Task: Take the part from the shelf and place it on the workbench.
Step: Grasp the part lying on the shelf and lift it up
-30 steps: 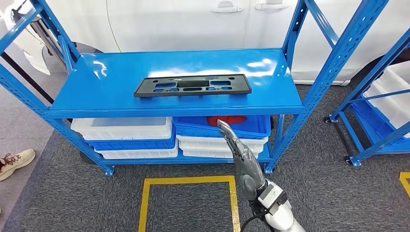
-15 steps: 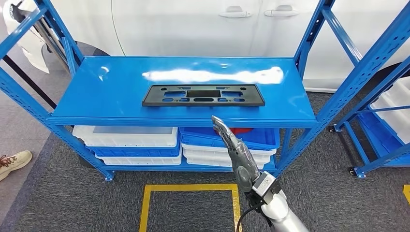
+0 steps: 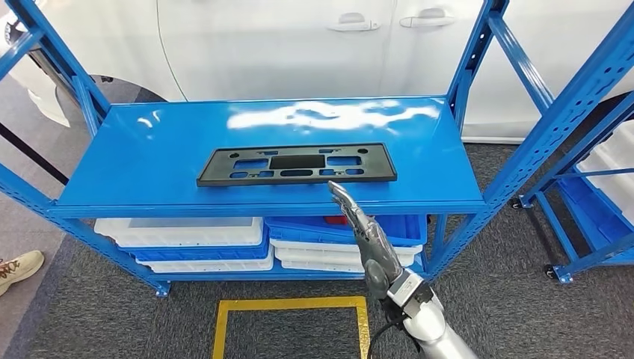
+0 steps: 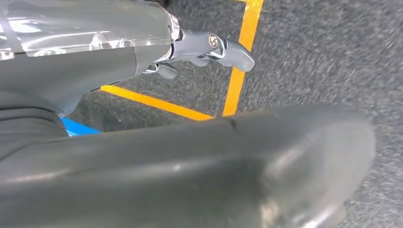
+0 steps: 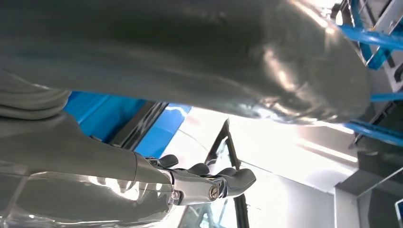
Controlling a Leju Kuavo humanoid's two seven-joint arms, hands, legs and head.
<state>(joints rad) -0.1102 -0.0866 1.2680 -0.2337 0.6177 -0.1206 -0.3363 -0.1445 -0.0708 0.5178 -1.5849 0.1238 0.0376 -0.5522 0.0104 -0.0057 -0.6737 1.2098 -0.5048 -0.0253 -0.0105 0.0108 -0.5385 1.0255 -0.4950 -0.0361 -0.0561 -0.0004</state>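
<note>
The part (image 3: 297,164) is a flat black rectangular plate with several cut-outs, lying on the top board of the blue shelf (image 3: 149,149). My right hand (image 3: 366,235) reaches up from below with its fingers stretched out and nothing in it. Its fingertips (image 3: 336,188) are at the shelf's front edge, just short of the part's near right side. In the right wrist view, the right hand (image 5: 199,185) is before the blue board (image 5: 90,111). My left hand (image 4: 190,156) hangs over the grey carpet, fingers apart and holding nothing.
White and blue bins (image 3: 187,235) are stacked on the lower shelf; one blue bin (image 3: 396,224) holds something red. A white car (image 3: 299,45) stands behind. A second blue rack (image 3: 598,164) is at the right. Yellow floor tape (image 3: 284,304) and a person's shoe (image 3: 19,268) lie below.
The camera has moved nearer the shelf and the whole picture has shifted. Against the shelf, my right hand has risen from bin level to the top board's front edge.
</note>
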